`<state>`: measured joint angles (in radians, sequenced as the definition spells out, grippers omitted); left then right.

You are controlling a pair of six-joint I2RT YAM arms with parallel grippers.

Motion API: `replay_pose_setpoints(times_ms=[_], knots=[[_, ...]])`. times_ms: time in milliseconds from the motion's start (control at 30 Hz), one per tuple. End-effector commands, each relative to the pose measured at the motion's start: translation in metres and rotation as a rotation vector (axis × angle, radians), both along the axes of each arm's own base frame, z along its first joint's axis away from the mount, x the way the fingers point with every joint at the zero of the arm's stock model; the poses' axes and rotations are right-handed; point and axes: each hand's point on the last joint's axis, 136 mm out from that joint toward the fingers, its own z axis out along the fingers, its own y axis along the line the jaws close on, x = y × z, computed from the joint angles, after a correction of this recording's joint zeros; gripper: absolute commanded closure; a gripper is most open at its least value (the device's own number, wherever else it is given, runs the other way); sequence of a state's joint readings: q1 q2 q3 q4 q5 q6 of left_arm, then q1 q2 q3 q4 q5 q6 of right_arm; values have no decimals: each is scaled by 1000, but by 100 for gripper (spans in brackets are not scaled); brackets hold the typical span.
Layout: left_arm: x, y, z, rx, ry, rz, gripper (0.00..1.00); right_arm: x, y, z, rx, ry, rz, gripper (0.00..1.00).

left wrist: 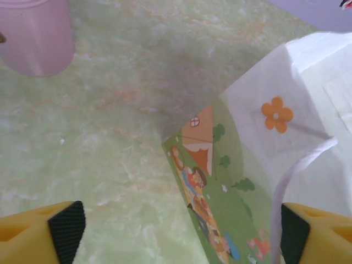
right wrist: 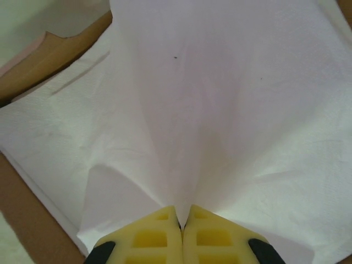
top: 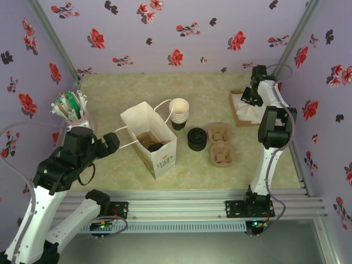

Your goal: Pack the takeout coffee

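Our right pincer (right wrist: 181, 217) is clenching a white napkin (right wrist: 220, 110). Its tips are pressing together on a fold that peaks up from the sheet lying in the brown cardboard tray (right wrist: 49, 49), at the far right of the desk (top: 121, 88).

Our left pincer (left wrist: 180, 231) is standing released with its tips wide apart. The white paper bag (left wrist: 308, 82) is standing just beyond them, and the bag's handle loop (left wrist: 283, 181) is hanging just beside one tip. Nothing is being gripped there.

Looking down into the open bag from above, we are making out a dark round lid beside something brown. We are taking this to be the coffee (top: 156, 147), already inside. So we are judging the main step done, with the napkin looking like the item left to go in.

The stack of cups (top: 179, 113), the stack of lids (top: 197, 138) and the pulp carriers (top: 221, 146) are sitting near the bag.
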<state>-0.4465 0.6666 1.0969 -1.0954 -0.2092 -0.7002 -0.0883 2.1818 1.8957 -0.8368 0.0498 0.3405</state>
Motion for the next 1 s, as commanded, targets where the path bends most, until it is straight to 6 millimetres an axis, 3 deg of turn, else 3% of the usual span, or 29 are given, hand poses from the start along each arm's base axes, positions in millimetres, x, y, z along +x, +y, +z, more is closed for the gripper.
replay_pose_setpoints(times_ms=[0,100,367,433,467,533,667,833,967], knots=[[-13,11,-1,18,24,25,17,-6,-8,36,-32,-59,-21,100],[-17,12,-9,9,44,38,24,-9,-8,55,-32,-100,-33,100],[-22,14,-31,-7,71,61,55,-24,-4,119,-24,-233,-41,100],[-22,12,-33,-22,72,61,56,-29,-3,136,-18,-270,-40,100],[-23,11,-32,-29,70,55,52,-32,-1,144,-16,-287,-38,100],[-23,9,-25,-33,55,37,31,-36,2,158,-7,-316,-31,100],[-21,1,1,-48,21,-19,15,-45,7,177,9,-346,-18,100],[-16,-18,42,-118,-79,-120,1,-60,24,205,24,-401,19,100],[-22,-31,70,-188,-164,-199,1,-74,54,241,94,-487,108,100]])
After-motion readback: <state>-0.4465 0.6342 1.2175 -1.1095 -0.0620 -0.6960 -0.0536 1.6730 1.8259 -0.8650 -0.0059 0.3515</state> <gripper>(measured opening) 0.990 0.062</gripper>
